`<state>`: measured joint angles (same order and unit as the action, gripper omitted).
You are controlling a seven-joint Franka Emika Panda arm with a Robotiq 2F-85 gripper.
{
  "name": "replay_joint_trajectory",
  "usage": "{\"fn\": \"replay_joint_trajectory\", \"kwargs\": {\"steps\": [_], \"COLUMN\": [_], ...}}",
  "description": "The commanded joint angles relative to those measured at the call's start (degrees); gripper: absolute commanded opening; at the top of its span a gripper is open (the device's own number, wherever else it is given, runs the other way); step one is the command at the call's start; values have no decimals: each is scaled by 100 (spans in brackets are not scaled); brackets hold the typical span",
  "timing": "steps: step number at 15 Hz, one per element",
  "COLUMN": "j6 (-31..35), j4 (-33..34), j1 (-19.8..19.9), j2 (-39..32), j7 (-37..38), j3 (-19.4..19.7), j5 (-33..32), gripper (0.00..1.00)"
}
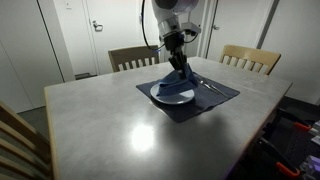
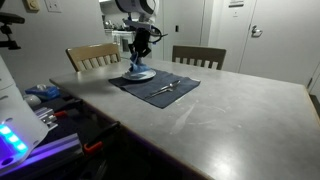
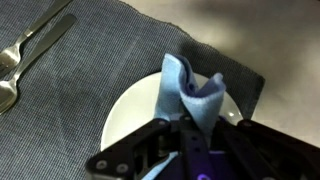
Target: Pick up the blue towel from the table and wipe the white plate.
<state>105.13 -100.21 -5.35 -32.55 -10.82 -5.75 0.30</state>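
The white plate (image 3: 135,115) sits on a dark blue placemat (image 3: 90,70); it also shows in both exterior views (image 1: 170,97) (image 2: 140,75). My gripper (image 3: 190,135) is shut on the light blue towel (image 3: 190,90) and holds it bunched over the plate, the towel's lower end touching or nearly touching the plate. In both exterior views the gripper (image 1: 178,62) (image 2: 141,52) points down at a slant over the plate, with the towel (image 1: 180,82) (image 2: 139,68) hanging from it.
A fork and spoon (image 3: 20,55) lie on the placemat beside the plate, also seen in the exterior views (image 1: 212,85) (image 2: 168,89). Two wooden chairs (image 1: 130,57) (image 1: 250,58) stand at the table's far side. The grey table (image 1: 120,120) spreads round the placemat.
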Motion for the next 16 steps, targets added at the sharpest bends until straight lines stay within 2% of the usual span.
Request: {"fn": "replay_joint_trajectory", "kwargs": {"steps": [1, 7, 12, 14, 16], "j6": [8, 793, 1605, 1682, 1455], "j4": [451, 825, 827, 722, 648], "j1": [14, 35, 32, 61, 105], "j2": [-323, -743, -894, -855, -809], "j7": [-268, -415, 112, 307, 463], "j3": [-38, -30, 221, 322, 356], "j5": [-141, -212, -244, -224, -144], "gripper": [2, 2, 2, 2, 2]}}
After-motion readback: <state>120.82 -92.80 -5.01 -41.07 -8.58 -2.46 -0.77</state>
